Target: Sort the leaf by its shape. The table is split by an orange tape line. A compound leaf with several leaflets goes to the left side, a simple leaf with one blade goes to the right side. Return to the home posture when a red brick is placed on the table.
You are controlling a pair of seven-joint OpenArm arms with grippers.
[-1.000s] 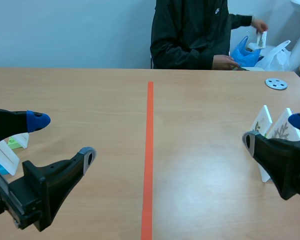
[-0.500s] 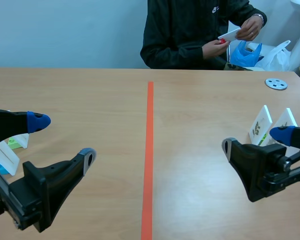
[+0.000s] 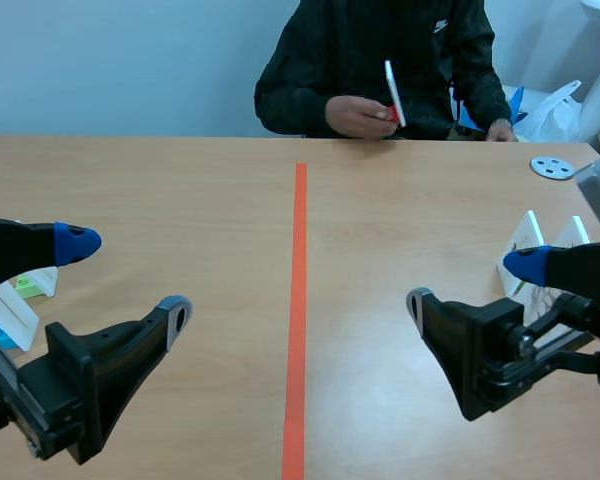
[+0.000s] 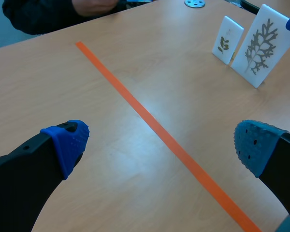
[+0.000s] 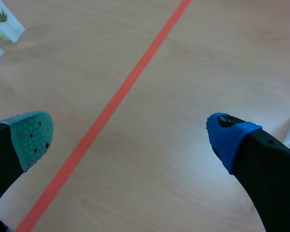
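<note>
Left gripper [image 3: 125,277]: jaws wide, empty, low by the tabletop's left edge. Right gripper [image 3: 473,281]: jaws wide, empty, right of the tape line [image 3: 298,300]. White card [image 3: 392,92] is in the person's hand [image 3: 360,115] at the far edge. Two leaf cards [image 4: 259,46] stand near the right edge.

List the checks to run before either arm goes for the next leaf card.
1. Left gripper open and empty: ok.
2. Right gripper open and empty: ok.
3. Next card set down on the table: not ok; the person's hand holds it up at the far side.
4. Leaf shape on that card readable: cannot tell; it shows edge-on.
5. No red brick on the table: ok; something red is in that hand, cannot tell what.
</note>
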